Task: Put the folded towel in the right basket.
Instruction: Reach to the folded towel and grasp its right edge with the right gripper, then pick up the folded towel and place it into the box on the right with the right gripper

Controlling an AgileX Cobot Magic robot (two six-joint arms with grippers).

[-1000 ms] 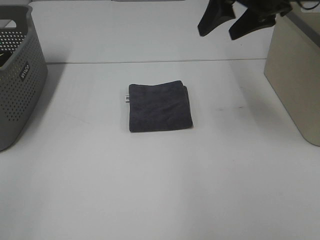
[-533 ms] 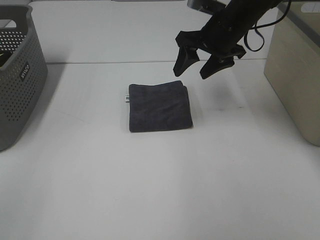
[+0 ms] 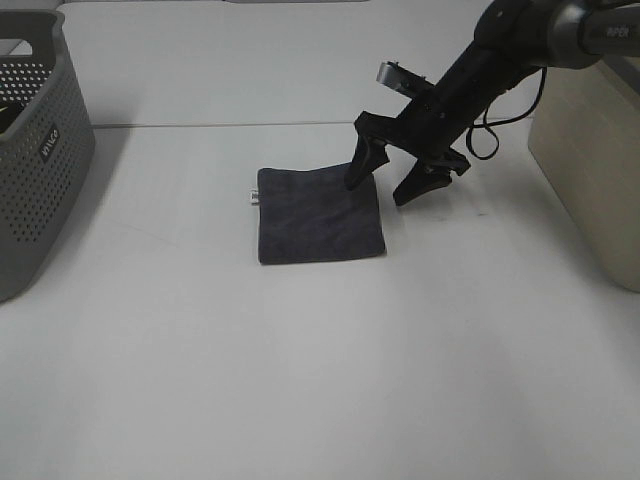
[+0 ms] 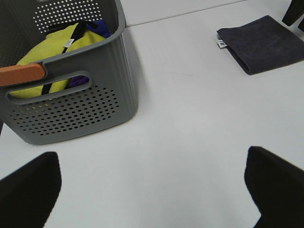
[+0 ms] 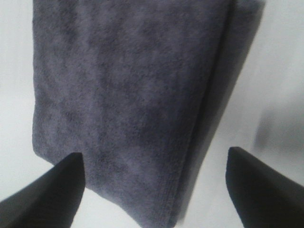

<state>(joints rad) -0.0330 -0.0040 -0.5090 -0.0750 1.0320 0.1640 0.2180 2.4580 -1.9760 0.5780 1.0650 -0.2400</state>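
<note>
the black right gripper (image 3: 377, 190), jaws wide and empty, straddles the right edge of the folded dark grey terry towel (image 3: 318, 215), which lies flat on the white table (image 3: 300, 380), well apart from the beige right basket (image 3: 590, 170).

The folded towel (image 3: 318, 215) lies mid-tabletop (image 3: 300, 350). The left basket (image 3: 35, 150) stands at the far left with clothes (image 4: 61, 52) in it, the right basket (image 3: 590, 160) at the far right. The right gripper (image 3: 376, 194) is at the towel's right rear corner, jaws straddling its edge.
</note>
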